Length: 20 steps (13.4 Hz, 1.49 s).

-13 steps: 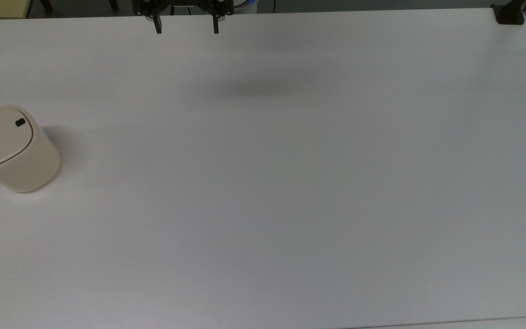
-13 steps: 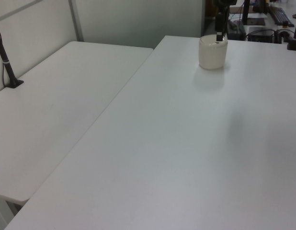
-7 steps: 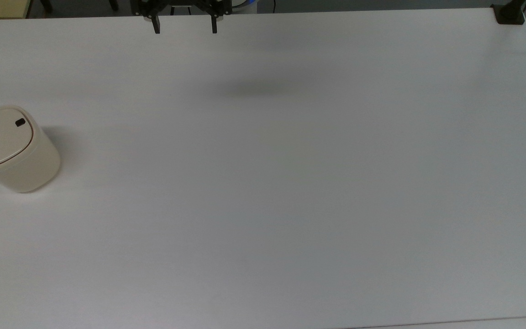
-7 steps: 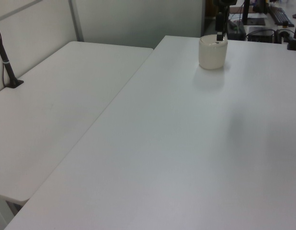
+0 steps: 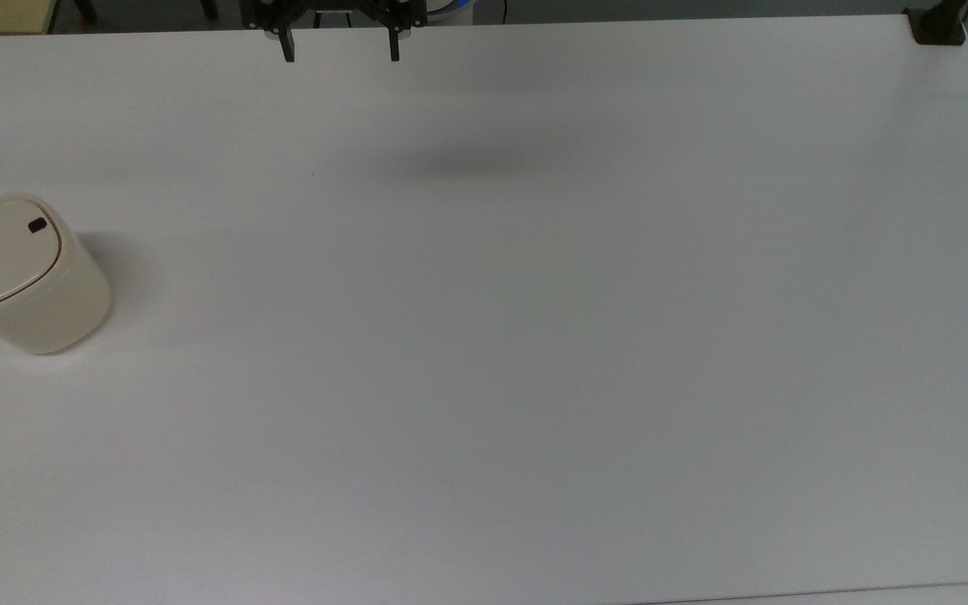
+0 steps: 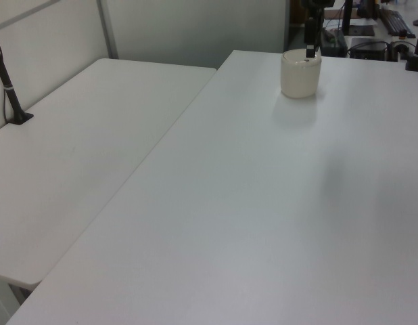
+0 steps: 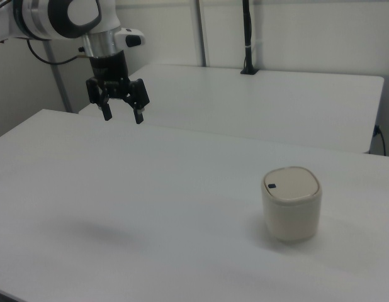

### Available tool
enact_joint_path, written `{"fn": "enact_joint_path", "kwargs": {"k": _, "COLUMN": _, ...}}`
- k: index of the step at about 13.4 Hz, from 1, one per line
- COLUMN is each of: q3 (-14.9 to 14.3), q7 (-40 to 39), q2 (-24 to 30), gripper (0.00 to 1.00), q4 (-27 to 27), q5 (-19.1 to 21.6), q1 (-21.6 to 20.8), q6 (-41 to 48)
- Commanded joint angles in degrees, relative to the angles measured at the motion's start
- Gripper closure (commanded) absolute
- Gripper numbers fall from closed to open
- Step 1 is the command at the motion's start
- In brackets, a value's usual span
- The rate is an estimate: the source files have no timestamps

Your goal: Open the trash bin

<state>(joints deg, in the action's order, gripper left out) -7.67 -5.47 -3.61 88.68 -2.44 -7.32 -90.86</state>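
The trash bin (image 5: 26,277) is a small cream-beige rounded bin with its flat lid down and a small black button (image 5: 37,225) on top. It stands at the top view's left edge, at the far end in the left view (image 6: 300,73) and at the right view's right (image 7: 291,204). My gripper (image 5: 339,57) hangs open at the top view's upper edge, well away from the bin, with nothing between its fingers. The right view has the gripper (image 7: 123,117) high above the table at the upper left, fingers pointing down.
The white table (image 5: 534,336) carries the bin alone. A second white table (image 6: 80,149) adjoins it at the left view's left. A black clamp (image 5: 938,25) sits at the top view's upper right corner, and a dark post (image 7: 247,38) stands behind in the right view.
The gripper has not moved. The bin has not moved.
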Motion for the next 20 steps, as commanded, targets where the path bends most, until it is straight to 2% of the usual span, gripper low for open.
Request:
{"fn": "enact_joint_path", "kwargs": {"k": 1, "q3": -0.15, "q7": -1.03, "q2": 1.33, "gripper": 0.00, "q4": 1.32, "q5": -0.90, "q1": -0.33, "q6": 0.94}}
{"fn": "enact_joint_path", "kwargs": {"k": 20, "q3": -0.06, "q7": -0.33, "q2": 0.80, "gripper": 0.00, "q4": 0.35, "q5": -0.55, "q1": -0.59, "q6": 0.94}}
